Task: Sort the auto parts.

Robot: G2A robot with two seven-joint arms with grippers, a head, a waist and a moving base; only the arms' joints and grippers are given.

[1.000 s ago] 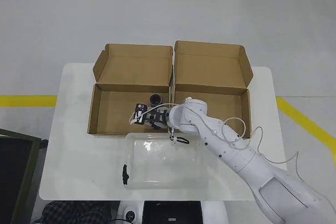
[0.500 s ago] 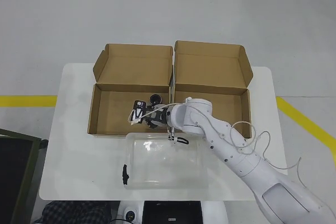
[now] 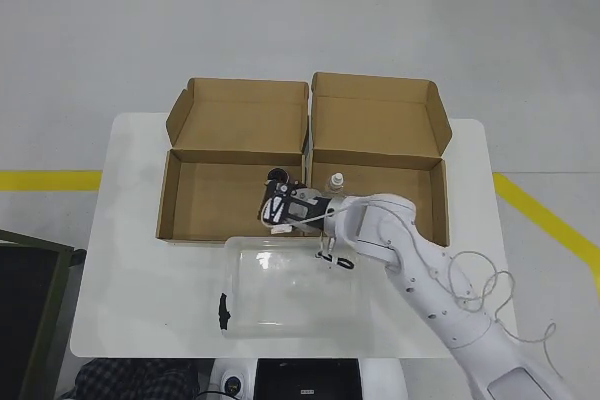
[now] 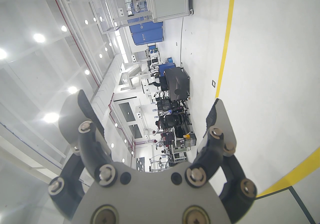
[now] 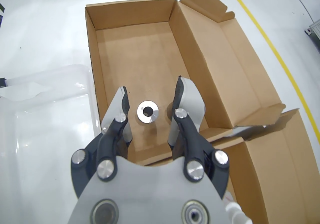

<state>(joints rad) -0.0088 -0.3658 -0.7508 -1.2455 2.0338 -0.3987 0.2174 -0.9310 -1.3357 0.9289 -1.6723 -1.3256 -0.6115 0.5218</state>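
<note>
Right tool (image 5: 151,87): spread wide and pinching nothing. It sits over the left cardboard box, at the end next to the right box, and points along the box's length. In the top view (image 3: 277,203) it is just inside the wall that divides the two boxes.

Metal ring (image 5: 153,113): a short silver bushing with a round hole. It lies flat on the floor of the left box and shows between the two fingers without touching either.

Left cardboard box (image 3: 205,195): open, with its lid flap folded back on the far side.

Right cardboard box (image 3: 380,190): open and touching the left box side by side. A small pale bottle stands in its corner near the shared wall.

Clear plastic bin (image 3: 290,295): stands on the white bench (image 3: 130,250) just in front of the boxes. A black piece (image 3: 222,310) is at its left edge and another (image 3: 335,262) near its far right corner.

Left tool (image 4: 150,100): spread and holding nothing, aimed out at the hall and its floor.
</note>
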